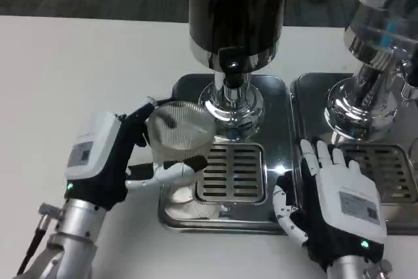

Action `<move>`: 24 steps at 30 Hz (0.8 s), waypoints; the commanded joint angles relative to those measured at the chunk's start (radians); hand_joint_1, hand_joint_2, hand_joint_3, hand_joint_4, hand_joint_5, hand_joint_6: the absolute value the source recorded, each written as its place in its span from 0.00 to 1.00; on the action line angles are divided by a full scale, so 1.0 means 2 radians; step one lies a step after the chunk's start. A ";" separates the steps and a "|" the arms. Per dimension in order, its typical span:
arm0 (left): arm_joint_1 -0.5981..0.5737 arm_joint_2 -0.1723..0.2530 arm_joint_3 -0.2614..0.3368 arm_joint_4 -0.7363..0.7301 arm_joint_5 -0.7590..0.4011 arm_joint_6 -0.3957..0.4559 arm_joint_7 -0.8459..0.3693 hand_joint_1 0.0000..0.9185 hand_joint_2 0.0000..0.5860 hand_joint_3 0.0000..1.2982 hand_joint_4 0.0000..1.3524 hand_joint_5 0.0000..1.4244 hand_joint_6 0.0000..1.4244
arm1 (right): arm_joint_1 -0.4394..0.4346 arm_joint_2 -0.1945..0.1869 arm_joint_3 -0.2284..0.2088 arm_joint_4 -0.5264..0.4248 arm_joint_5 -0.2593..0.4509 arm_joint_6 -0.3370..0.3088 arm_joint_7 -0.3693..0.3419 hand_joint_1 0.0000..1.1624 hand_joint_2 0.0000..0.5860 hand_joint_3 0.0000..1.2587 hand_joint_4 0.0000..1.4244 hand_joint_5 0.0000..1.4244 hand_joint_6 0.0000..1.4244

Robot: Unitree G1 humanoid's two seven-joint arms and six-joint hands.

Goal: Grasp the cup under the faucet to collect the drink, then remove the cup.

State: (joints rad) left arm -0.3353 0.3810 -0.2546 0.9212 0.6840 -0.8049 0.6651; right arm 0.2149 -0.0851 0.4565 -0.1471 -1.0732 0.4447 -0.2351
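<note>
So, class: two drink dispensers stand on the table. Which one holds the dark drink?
The left dispenser, nearer the cup held by the left hand; its tank looks dark brown, while the right dispenser is clear.

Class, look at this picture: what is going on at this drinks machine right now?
The robot's left hand holds a clear ribbed plastic cup over the left edge of the steel drip tray, beside the chrome tap of the dark drink dispenser, not under it. The right hand rests open on the tray's right edge, holding nothing.
</note>
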 commanded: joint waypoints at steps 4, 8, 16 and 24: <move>-0.075 -0.033 -0.025 0.075 -0.001 0.014 -0.002 0.57 0.25 0.33 0.43 0.56 0.62 | -0.002 0.009 -0.001 0.000 -0.002 0.011 -0.013 0.13 0.86 0.05 0.00 0.00 0.00; -0.096 -0.039 -0.043 0.097 0.002 0.018 -0.001 0.57 0.25 0.33 0.43 0.56 0.62 | -0.003 0.012 0.000 0.000 -0.003 0.015 -0.018 0.13 0.86 0.05 0.00 0.00 0.00; -0.112 -0.048 -0.072 0.115 0.006 0.017 -0.002 0.56 0.24 0.33 0.43 0.56 0.62 | 0.001 0.018 0.000 -0.002 -0.005 0.021 -0.021 0.14 0.86 0.05 0.00 0.00 0.00; -0.111 -0.050 -0.097 0.116 0.012 0.020 0.009 0.49 0.19 0.32 0.40 0.55 0.59 | 0.003 0.019 0.003 -0.004 -0.005 0.026 -0.019 0.14 0.86 0.05 0.00 0.00 0.00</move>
State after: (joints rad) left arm -0.5478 0.2868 -0.4284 1.1467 0.6859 -0.7659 0.6761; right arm 0.2130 -0.0498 0.4572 -0.1472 -1.0760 0.4864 -0.2652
